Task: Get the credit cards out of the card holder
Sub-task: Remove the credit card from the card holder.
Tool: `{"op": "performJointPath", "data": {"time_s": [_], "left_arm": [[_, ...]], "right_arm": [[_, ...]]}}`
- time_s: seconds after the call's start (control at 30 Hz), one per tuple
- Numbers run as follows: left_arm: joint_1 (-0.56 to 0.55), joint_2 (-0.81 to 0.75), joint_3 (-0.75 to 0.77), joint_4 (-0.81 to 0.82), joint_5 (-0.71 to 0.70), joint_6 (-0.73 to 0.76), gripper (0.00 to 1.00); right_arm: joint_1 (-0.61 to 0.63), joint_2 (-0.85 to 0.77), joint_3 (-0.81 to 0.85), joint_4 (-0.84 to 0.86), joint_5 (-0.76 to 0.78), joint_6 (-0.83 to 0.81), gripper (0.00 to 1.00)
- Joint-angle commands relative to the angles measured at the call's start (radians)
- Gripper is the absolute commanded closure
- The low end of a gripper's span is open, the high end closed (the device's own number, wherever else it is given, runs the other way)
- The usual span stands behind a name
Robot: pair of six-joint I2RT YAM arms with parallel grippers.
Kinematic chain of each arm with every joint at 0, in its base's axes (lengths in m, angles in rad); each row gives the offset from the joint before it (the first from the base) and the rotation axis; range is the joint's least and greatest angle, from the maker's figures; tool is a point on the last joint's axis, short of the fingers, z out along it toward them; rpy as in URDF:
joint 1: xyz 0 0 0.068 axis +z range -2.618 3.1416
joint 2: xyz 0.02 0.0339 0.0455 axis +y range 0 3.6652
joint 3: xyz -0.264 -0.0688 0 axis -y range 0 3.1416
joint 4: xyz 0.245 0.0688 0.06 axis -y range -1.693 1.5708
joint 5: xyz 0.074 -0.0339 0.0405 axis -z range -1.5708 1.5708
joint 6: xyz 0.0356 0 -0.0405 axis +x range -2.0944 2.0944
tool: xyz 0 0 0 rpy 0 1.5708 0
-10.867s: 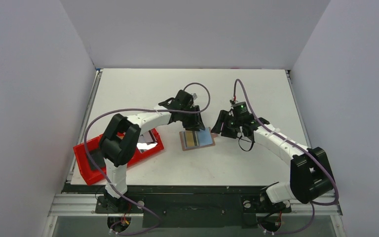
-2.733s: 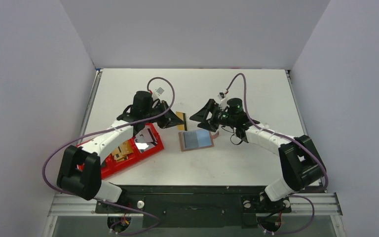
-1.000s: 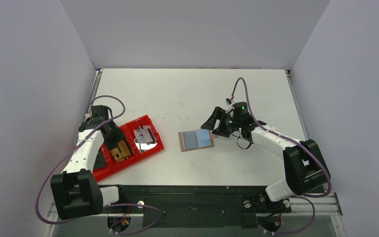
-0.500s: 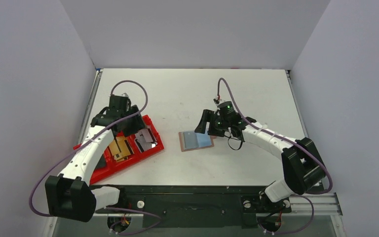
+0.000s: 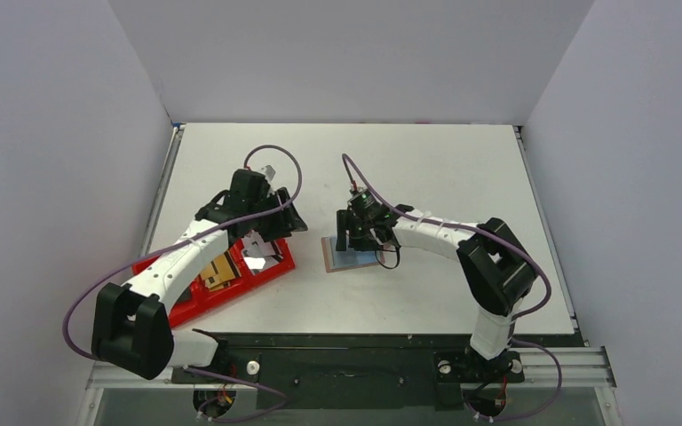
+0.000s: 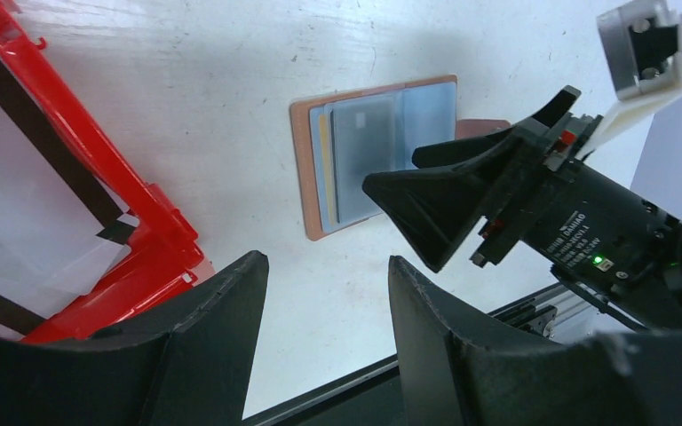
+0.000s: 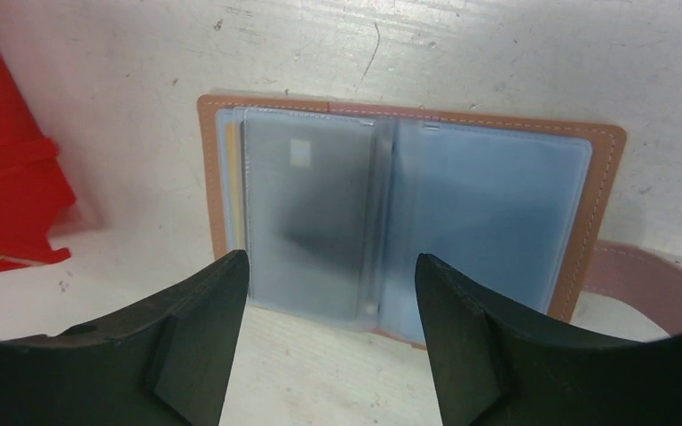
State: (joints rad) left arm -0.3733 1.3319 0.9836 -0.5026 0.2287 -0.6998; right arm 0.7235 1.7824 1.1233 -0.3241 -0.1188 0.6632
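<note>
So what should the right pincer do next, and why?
Probably lower the right pincer onto the grey card and pinch its edge: the card holder lies open right below, that card is tucked inside it, and the pincer is open.

ref: card holder (image 5: 348, 263) | above: right gripper (image 5: 352, 238) sits right over it, jaws spread wide, top access blocked | right: its arm crosses there | left: narrow bare strip, then red tray (image 5: 277, 264) wall; left gripper (image 5: 281, 222) over the tray's corner | far/near sides: bare table (image 5: 426, 169), free to pass
</note>
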Motion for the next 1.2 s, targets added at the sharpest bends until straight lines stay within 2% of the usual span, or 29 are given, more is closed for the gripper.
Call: {"op": "performJointPath", "data": {"time_s": [0.0, 0.6, 0.93, 1.07, 1.17], "left_arm": [[-0.012, 0.018, -0.013, 0.087, 0.053, -0.009, 0.50], [-0.035, 0.066, -0.045, 0.140, 0.082, -0.025, 0.50], [-0.062, 0.120, -0.050, 0.168, 0.088, -0.037, 0.50], [-0.077, 0.153, -0.045, 0.184, 0.094, -0.042, 0.50], [-0.090, 0.177, -0.038, 0.198, 0.101, -0.047, 0.50]], "right_arm": [[0.033, 0.044, 0.076, -0.039, 0.105, -0.017, 0.36], [0.083, 0.132, 0.100, -0.068, 0.190, -0.014, 0.41], [0.083, 0.169, 0.074, -0.057, 0.162, -0.021, 0.58], [0.064, 0.164, 0.031, -0.027, 0.136, -0.016, 0.75], [0.033, 0.149, -0.009, 0.015, 0.099, -0.014, 0.84]]}}
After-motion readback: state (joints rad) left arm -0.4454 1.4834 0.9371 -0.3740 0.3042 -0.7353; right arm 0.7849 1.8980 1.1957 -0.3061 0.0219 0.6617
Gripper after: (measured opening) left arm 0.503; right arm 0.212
